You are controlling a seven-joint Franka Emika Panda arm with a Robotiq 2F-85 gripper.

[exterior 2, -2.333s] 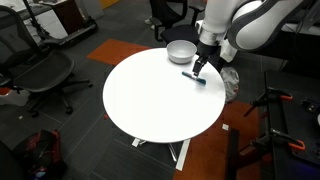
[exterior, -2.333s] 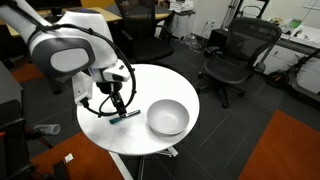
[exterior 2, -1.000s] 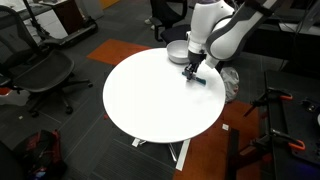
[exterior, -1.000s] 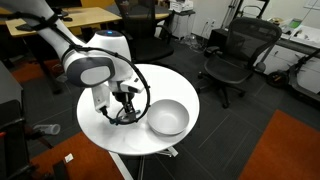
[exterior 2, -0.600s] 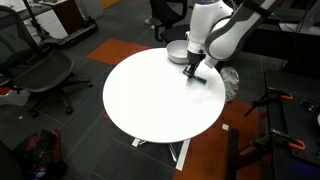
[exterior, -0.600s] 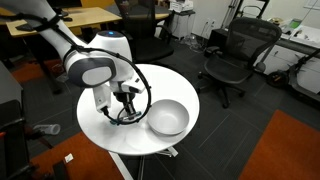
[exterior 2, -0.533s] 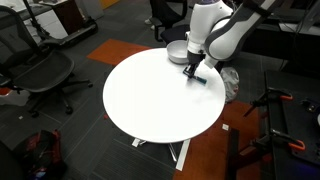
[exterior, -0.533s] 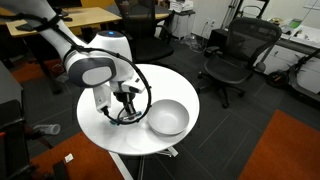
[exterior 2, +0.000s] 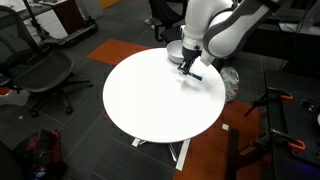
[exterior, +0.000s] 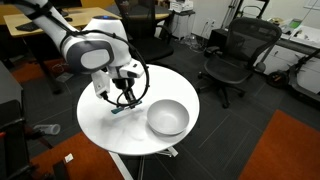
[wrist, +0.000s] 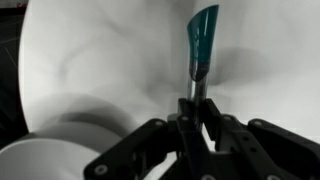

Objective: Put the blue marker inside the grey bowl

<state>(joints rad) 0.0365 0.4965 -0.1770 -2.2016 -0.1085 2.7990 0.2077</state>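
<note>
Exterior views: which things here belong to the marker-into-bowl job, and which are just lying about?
Job:
- blue marker, gripped in the tool
- grey bowl, on the white table

Lying about:
- black office chair
- second chair

White, rounded arm (exterior: 93,54) with looping black cable (exterior: 146,82) and black hand (wrist: 197,102)

The thin teal-blue marker (wrist: 202,40) hangs tilted, seemingly lifted, just beside the round, upright light grey bowl (exterior: 167,117).
</note>
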